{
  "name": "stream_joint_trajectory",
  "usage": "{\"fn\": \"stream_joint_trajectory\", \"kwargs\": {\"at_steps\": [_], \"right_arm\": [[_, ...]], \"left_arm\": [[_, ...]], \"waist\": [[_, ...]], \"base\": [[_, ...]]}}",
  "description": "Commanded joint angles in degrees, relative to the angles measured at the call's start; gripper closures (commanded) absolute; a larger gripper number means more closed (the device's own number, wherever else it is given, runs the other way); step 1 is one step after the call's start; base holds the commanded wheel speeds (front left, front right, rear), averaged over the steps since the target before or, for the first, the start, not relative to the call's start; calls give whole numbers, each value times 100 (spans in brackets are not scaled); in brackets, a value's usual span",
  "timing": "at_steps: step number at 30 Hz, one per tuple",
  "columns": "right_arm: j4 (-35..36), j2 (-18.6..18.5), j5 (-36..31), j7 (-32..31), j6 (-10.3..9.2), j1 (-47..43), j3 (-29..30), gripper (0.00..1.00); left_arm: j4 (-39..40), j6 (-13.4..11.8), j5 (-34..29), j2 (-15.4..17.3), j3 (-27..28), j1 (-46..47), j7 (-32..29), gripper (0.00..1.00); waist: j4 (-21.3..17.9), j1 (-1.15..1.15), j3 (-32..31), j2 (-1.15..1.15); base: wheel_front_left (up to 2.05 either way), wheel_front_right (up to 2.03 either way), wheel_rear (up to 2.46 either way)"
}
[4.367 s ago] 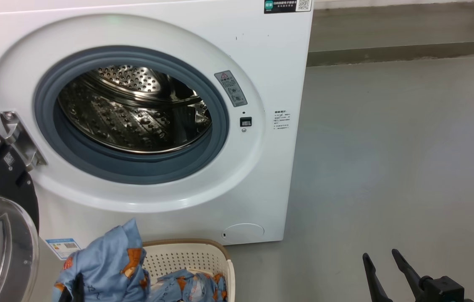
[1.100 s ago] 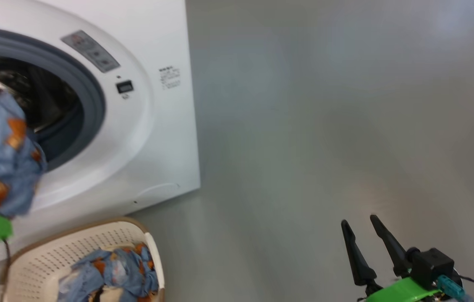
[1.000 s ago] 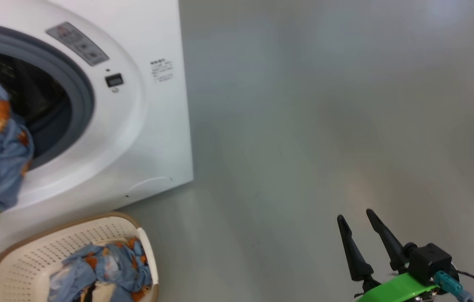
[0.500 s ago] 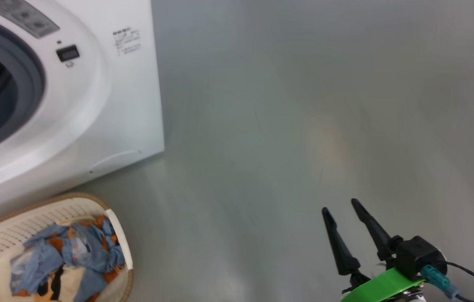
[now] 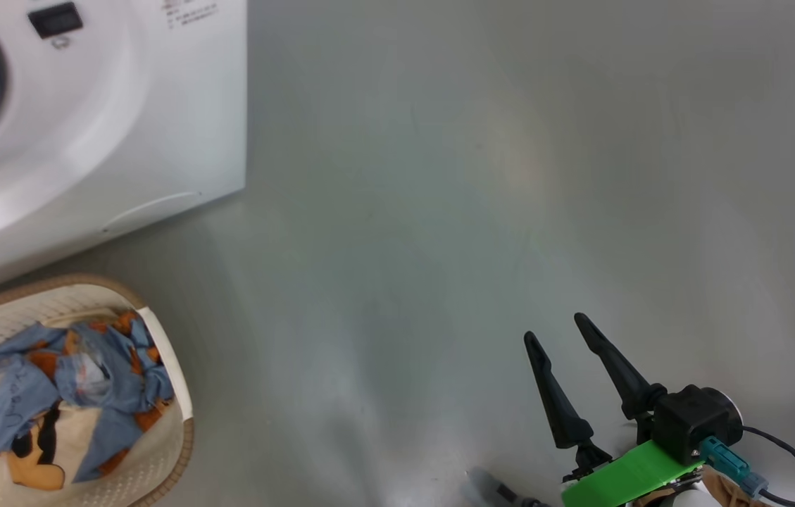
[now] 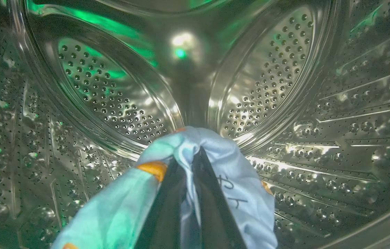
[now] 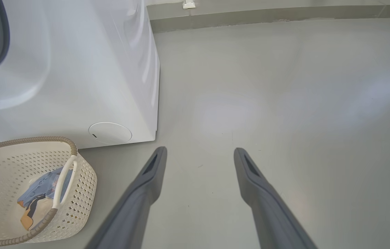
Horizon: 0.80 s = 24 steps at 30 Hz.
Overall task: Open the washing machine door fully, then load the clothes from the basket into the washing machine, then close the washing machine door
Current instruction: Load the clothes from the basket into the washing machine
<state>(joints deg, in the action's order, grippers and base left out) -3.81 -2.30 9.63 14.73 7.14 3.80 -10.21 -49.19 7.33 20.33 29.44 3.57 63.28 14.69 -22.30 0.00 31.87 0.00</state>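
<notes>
In the left wrist view, my left gripper [image 6: 190, 155] is deep inside the washing machine's steel perforated drum [image 6: 105, 97]. It is shut on a light blue piece of the clothes [image 6: 231, 169] with orange print. More of the clothes [image 5: 66, 380] lie in the cream basket [image 5: 161, 338], which stands on the floor before the white washing machine [image 5: 122, 127]. My right gripper [image 5: 555, 327] hangs open and holds nothing, over bare floor to the right of the basket. The right wrist view shows the same gripper [image 7: 200, 150], the basket [image 7: 25, 140] and the washing machine [image 7: 112, 69]. The washing machine door is out of view.
Grey floor [image 5: 439, 176] stretches to the right of the machine. A low grey kerb [image 7: 267, 15] runs along the back. A round cap [image 7: 110, 133] sits low on the machine's front. A black cable [image 5: 791, 458] trails from my right wrist.
The head camera has swung right and down, so the machine and basket slid left in its picture. The blue garment in my left gripper passed into the drum opening and out of the head view.
</notes>
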Motion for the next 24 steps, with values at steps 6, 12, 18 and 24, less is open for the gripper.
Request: {"fn": "stream_joint_trajectory", "kwargs": {"at_steps": [6,12,18,24], "right_arm": [[257,-58,-2,27,35,-84,-168,0],[307,-58,91,27,35,-82,-199,0],[268,-58,153,27,35,-47,-209,0],[215,-58,153,27,35,-23,-200,0]], "left_arm": [[299,14,443,531,-83,498,30,100],[736,15,386,595,-7,628,30,100],[865,15,143,523,235,566,30,100],[458,1,-104,474,174,490,30,71]], "waist": [[-121,0,390,0],[-147,0,524,0],[-141,0,519,0],[-107,0,442,0]], "base": [[0,0,0],[0,0,0],[0,0,0],[0,0,0]]}}
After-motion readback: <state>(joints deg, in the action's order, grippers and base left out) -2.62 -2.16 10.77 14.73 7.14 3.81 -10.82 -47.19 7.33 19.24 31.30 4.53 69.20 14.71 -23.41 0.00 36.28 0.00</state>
